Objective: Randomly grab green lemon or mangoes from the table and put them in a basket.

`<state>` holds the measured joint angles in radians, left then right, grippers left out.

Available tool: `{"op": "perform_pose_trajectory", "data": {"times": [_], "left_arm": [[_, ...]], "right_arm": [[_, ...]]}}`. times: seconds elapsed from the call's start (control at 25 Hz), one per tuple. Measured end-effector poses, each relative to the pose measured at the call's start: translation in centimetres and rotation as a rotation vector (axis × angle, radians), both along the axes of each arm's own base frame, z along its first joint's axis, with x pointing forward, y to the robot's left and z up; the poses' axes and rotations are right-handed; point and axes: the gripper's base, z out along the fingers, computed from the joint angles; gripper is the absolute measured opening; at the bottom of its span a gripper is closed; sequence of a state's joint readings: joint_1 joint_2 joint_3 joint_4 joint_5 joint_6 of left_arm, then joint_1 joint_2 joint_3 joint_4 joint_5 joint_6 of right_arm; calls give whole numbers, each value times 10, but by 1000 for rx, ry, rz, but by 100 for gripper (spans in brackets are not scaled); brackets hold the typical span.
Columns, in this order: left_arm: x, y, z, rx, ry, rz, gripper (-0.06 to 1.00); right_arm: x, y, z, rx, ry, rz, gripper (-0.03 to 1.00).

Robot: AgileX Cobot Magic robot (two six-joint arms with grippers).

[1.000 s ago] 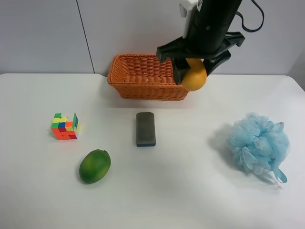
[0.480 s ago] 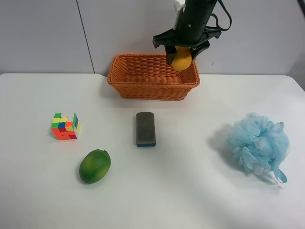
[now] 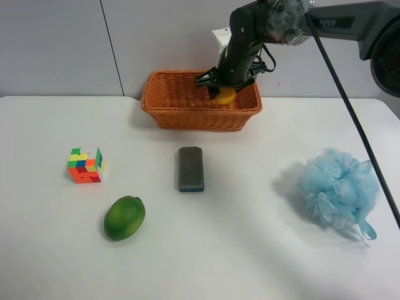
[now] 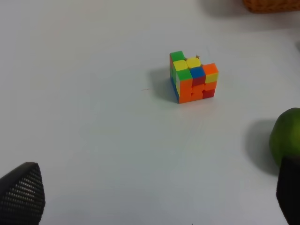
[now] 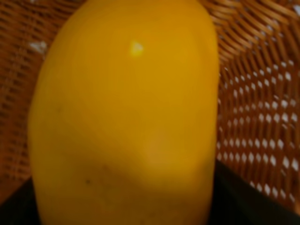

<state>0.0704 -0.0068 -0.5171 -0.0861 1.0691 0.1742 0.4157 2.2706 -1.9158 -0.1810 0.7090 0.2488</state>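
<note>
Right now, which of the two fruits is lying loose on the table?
The green lemon, the glossy green one on the white table near the colour cube. The yellow-orange mango is gripped by the right end effector inside the basket.

The word "PIPER" is showing in pale capital letters on the dark upper link of the right arm (image 3: 350, 15), which is stretching in above the far right corner of the desk (image 3: 250, 262). It is the only lettering reading clearly in any view.
</note>
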Motion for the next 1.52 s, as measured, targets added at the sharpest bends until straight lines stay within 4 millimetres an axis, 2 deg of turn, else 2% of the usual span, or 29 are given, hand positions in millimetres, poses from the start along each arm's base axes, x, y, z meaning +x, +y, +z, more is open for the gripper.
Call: {"op": "perform_pose_trajectory", "data": {"times": [0.24,0.44,0.48,0.6,0.64,0.88,1.0,1.16,1.24,1.4,1.52], "left_arm": [[0,0,0,0,0,0,99],[0,0,0,0,0,0,99],[0,0,0,0,0,0,99],[0,0,0,0,0,0,99],[0,0,0,0,0,0,99],[0,0,0,0,0,0,99],[0,0,0,0,0,0,99],[0,0,0,0,0,0,99],[0,0,0,0,0,0,99],[0,0,0,0,0,0,99],[0,0,0,0,0,0,99]], "right_arm": [[5,2,-1,15,-51,13,62],[3,1,-3,4,-28,8,62],[3,1,-3,2,-24,7,64],[3,1,-3,0,-22,7,88],[2,1,-3,-4,-17,6,93],[1,0,-3,-12,-6,5,99],[-1,-2,5,-16,-1,0,99],[-13,-8,44,-12,-17,-13,99],[-24,-14,73,-11,-30,-23,99],[-54,-29,127,-17,-19,-52,99],[-80,-41,160,-37,14,-68,99]]}}
